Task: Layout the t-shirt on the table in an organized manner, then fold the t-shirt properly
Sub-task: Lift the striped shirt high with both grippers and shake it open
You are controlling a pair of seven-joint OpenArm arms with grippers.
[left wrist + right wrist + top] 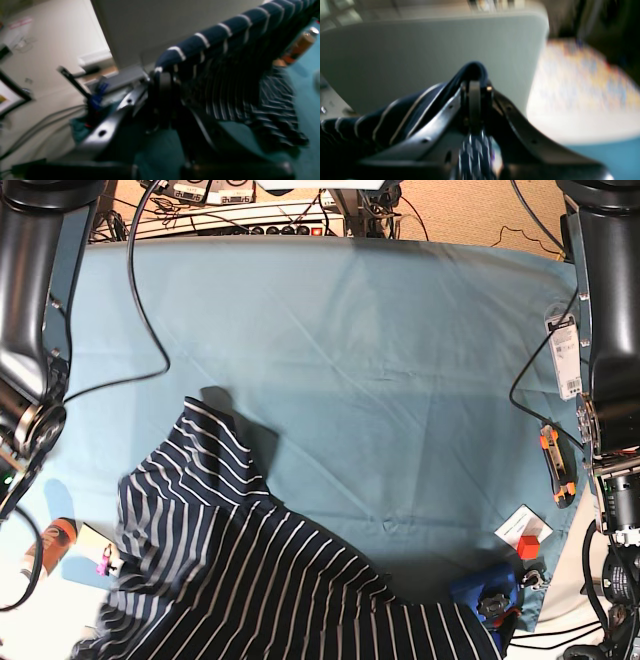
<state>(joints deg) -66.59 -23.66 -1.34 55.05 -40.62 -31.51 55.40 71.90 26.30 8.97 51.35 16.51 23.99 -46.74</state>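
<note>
The left hand [163,82] is pinching a stretched edge of the t-shirt [225,32], its jaws closed tight on the cloth, and the right hand [475,100] is doing the same, clamped on a dark fold that loops over its tip. Both are holding the shirt up off the tabletop [380,380], most likely so that the fabric hangs taut between them and can be spread flat for the layout step.

In the overhead view the t-shirt [250,570] is sitting at about 7 o'clock on the teal cloth, with one sleeve or corner peaking up toward 9 o'clock and the hem end running off the bottom edge. It is looking rumpled, not squared.

Nearest the shirt, at 8 o'clock, an orange can [45,545] and a small white card [95,555] are lying just beside the cloth and could catch a sweeping hem. At 4 o'clock a blue object [485,595], a small red block [527,546] and a dark tool with orange ends [556,465] are crowding the right edge. Farther off, toward 12 o'clock, the tabletop is bare.
</note>
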